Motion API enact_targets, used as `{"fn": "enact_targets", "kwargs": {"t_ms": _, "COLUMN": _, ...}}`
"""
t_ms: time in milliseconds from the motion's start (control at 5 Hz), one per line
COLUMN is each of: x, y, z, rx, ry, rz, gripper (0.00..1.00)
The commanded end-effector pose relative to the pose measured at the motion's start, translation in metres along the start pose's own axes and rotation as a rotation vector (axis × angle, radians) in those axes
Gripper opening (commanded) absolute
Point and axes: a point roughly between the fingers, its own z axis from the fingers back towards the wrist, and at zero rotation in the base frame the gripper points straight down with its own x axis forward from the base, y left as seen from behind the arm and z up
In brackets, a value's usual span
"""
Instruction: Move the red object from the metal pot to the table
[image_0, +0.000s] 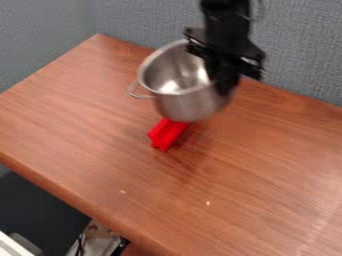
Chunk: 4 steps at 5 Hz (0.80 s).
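Pot (181, 85) aloft, overlapping red block (166, 133).

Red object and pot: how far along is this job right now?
Done: the red object already lies on the table, outside the metal pot. In hand: the gripper is shut on the pot's rim and holds it tilted, lifted over the block and hiding most of it. Left: apparently only setting the pot down and releasing it.

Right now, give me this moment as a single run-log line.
hand: shut on metal pot rim | metal pot: lifted, tilted, over red object | red object: on table, partly hidden | phase: carrying pot
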Motion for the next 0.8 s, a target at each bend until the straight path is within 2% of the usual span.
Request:
{"fn": "enact_targets", "kwargs": {"t_ms": 0, "x": 0.007, "y": -0.021, "z": -0.001, "rx": 0.005, "ry": -0.030, "rz": -0.051, "gripper": 0.00}}
{"fn": "enact_targets", "kwargs": {"t_ms": 200, "x": 0.005, "y": -0.010, "z": -0.013, "rx": 0.008, "ry": -0.011, "rz": -0.042, "gripper": 0.00}}
{"fn": "enact_targets", "kwargs": {"t_ms": 400, "x": 0.000, "y": 0.004, "z": -0.029, "rx": 0.019, "ry": 0.016, "rz": -0.018, "gripper": 0.00}}
{"fn": "enact_targets", "kwargs": {"t_ms": 600, "x": 0.000, "y": 0.016, "z": -0.038, "rx": 0.032, "ry": 0.033, "rz": 0.001, "gripper": 0.00}}
